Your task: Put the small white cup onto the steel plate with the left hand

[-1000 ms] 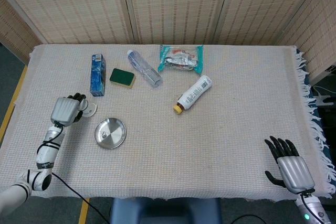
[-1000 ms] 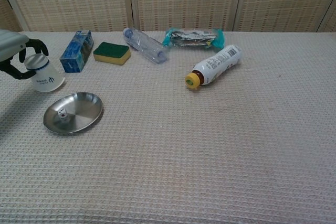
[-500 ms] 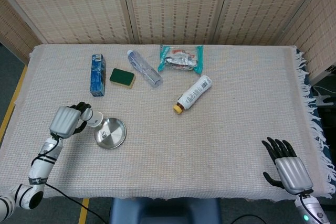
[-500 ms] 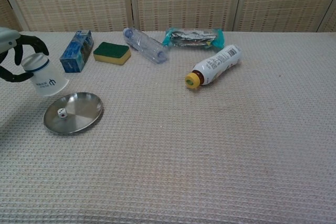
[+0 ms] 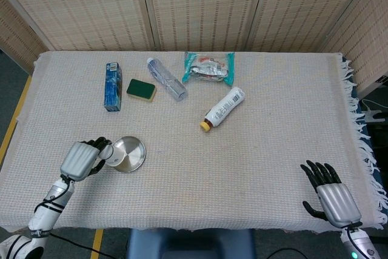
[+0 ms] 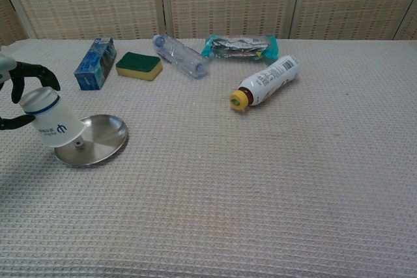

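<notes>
My left hand (image 5: pixel 83 158) grips the small white cup (image 6: pixel 52 119), which is upside down and tilted, its wide rim over the left edge of the steel plate (image 6: pixel 103 136). In the head view the cup (image 5: pixel 111 155) shows just beside the plate (image 5: pixel 131 153) at its left rim. I cannot tell whether the cup touches the plate. A small die lies in the plate, mostly hidden behind the cup. My right hand (image 5: pixel 332 195) hangs open at the near right corner of the table, far from both, holding nothing.
Along the back lie a blue box (image 5: pixel 112 85), a green and yellow sponge (image 5: pixel 141 90), a clear bottle (image 5: pixel 165 79), a teal packet (image 5: pixel 208 67) and a white bottle with a yellow cap (image 5: pixel 223 108). A woven cloth (image 5: pixel 254 162) covers the table.
My left hand carried the cup from beside the blue box toward the near side and rightward, bringing it over the plate's left edge and tilting it. The right hand shifted slightly nearer.
</notes>
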`<act>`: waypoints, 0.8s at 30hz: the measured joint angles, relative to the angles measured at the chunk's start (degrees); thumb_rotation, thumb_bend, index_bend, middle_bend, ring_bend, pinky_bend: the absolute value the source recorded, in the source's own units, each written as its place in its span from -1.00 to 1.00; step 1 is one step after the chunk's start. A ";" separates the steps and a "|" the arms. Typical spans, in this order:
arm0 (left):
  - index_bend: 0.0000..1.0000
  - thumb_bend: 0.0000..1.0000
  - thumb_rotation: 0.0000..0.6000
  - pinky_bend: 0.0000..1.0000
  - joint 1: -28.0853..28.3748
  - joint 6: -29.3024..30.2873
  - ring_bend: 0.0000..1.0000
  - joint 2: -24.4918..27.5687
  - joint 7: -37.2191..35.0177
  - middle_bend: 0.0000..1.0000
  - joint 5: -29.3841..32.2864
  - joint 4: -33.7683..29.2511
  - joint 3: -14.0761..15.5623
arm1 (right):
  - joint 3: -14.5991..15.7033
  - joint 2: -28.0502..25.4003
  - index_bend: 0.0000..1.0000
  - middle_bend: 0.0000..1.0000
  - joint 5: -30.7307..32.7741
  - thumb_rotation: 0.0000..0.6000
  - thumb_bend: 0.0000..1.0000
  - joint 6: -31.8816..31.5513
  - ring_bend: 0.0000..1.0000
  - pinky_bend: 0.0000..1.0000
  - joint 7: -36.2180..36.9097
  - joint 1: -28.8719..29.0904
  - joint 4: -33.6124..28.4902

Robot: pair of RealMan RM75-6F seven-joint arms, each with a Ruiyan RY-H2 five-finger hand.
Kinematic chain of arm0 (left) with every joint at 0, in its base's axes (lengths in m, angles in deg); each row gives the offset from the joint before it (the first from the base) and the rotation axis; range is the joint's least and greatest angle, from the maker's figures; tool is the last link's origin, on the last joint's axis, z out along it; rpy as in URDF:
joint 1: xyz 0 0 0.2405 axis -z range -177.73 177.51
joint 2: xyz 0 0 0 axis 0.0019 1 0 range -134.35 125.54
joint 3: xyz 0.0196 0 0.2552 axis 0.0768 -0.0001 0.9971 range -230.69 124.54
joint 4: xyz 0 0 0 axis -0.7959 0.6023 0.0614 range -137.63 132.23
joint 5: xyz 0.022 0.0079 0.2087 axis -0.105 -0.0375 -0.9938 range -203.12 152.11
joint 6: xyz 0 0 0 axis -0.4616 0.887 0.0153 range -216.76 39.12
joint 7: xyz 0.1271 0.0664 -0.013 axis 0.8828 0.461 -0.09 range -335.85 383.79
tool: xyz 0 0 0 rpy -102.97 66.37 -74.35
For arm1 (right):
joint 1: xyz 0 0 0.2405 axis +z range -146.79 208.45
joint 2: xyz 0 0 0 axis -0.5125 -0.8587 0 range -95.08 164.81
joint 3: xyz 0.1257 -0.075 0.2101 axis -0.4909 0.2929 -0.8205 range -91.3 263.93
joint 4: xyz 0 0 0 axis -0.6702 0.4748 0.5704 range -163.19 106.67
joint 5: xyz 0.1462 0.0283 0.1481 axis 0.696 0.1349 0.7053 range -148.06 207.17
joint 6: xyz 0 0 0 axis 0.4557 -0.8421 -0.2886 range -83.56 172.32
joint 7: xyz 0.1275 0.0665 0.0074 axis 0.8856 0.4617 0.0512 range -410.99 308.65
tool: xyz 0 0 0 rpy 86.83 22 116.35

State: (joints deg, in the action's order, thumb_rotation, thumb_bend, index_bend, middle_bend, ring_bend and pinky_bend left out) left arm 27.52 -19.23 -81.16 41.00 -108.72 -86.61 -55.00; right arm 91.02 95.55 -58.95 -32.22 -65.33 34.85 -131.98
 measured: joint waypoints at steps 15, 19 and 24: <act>0.00 -0.13 1.00 0.37 1.15 -3.25 0.00 -4.15 0.10 0.23 1.42 5.47 -0.84 | -0.27 -0.16 -1.00 -1.00 0.23 0.77 -0.60 -0.14 -1.00 -1.00 0.14 -0.12 -0.03; 0.00 -0.13 1.00 0.37 1.55 -3.60 0.01 -5.22 -0.24 0.24 1.18 6.29 -0.98 | -0.35 -0.11 -1.00 -1.00 0.39 0.77 -0.60 -0.11 -1.00 -1.00 0.05 -0.12 0.00; 0.01 -0.13 1.00 0.37 2.04 -3.32 0.02 -6.53 -1.14 0.25 0.51 6.71 -1.43 | -0.47 -0.08 -1.00 -1.00 0.65 0.77 -0.60 0.00 -1.00 -1.00 0.05 -0.09 0.03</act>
State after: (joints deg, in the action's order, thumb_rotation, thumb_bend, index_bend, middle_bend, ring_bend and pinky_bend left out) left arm 29.56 -22.55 -87.69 39.86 -108.21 -79.91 -56.43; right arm 90.55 95.46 -58.30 -32.21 -65.28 34.76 -131.96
